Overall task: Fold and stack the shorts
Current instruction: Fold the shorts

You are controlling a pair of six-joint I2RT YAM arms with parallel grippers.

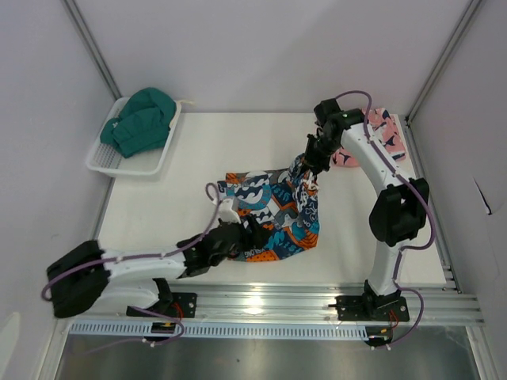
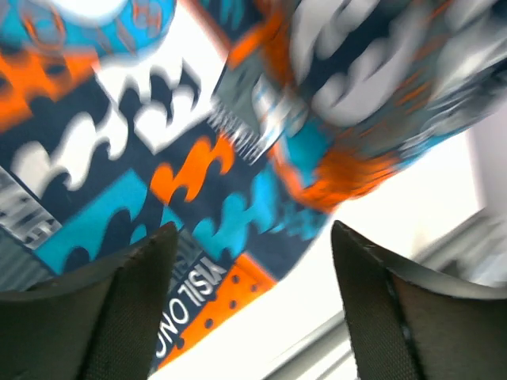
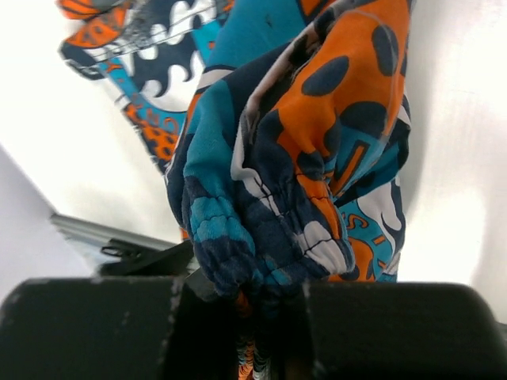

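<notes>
The near left gripper (image 2: 252, 237) gapes empty while the right gripper (image 1: 310, 166) alone pinches the patchwork shorts (image 1: 265, 207) aloft, so the fold may sag and bunch.

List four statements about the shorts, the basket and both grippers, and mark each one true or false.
1. The right gripper is clamped on the patchwork shorts. True.
2. The left gripper grips the same shorts. False: its jaws stand open with nothing between them.
3. The pink shorts lie in the white basket. False: they lie at the far right corner of the table; the basket holds a green cloth.
4. Part of the patchwork shorts is lifted off the table. True.
</notes>
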